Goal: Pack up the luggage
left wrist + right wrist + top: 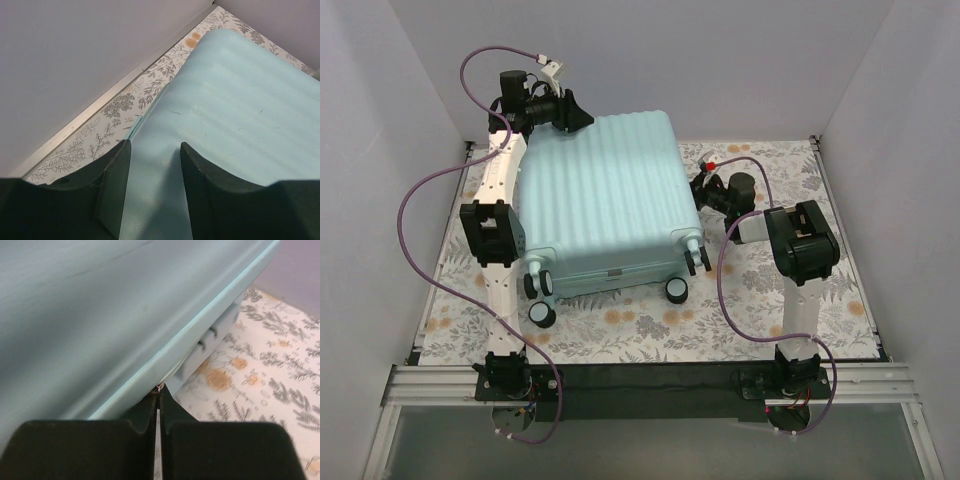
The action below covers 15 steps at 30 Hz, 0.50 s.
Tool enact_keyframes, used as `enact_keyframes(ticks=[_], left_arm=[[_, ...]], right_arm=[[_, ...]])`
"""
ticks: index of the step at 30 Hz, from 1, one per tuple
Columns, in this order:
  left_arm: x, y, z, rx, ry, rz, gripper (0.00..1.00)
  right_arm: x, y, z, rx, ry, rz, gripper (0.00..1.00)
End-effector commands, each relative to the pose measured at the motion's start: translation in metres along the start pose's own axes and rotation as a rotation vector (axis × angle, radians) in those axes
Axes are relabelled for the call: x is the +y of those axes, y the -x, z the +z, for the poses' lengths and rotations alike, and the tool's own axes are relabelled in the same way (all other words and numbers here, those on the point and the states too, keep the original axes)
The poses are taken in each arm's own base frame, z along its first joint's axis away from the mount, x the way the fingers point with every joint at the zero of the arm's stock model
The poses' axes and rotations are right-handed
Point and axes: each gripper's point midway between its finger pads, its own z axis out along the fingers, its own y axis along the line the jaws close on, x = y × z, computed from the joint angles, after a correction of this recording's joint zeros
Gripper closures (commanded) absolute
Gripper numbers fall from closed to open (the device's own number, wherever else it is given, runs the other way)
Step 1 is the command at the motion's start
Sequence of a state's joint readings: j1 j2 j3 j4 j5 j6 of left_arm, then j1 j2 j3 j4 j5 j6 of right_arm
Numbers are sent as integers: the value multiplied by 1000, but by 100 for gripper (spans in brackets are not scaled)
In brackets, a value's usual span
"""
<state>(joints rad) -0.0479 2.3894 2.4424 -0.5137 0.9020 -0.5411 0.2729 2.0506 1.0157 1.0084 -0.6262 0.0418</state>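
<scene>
The luggage (605, 200) is a big pale mint ribbed suitcase lying flat and closed on the table, black wheels (542, 314) toward the arms. My left gripper (575, 112) hovers at its far left corner. In the left wrist view that gripper (155, 145) is open, with only bare shell (235, 100) showing between the fingers. My right gripper (700, 190) is at the suitcase's right side. In the right wrist view it (159, 389) is shut, pinching a small metal zip pull (159, 387) under the shell's rim (100, 305).
A floral cloth (770, 330) covers the table. White walls (380, 150) close in on the left, back and right. A strip of cloth (105, 125) lies between the suitcase and the back wall. Purple cables (415, 200) loop beside both arms.
</scene>
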Motion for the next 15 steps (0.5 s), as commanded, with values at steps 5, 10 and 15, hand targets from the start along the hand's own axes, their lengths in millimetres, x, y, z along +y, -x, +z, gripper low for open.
enact_keyframes(ticks=[5,10,15], left_arm=[[-17,-149,17,319,-82,-557,51],[28,-29,-59,25,114,-555,40],[49,3,-160,-83,333,-591,17]], right_arm=[[-14,92,37,-295,-65,-186,99],[3,88,22,-275,-37,-187,99],[10,86,19,-265,-13,-186,99]])
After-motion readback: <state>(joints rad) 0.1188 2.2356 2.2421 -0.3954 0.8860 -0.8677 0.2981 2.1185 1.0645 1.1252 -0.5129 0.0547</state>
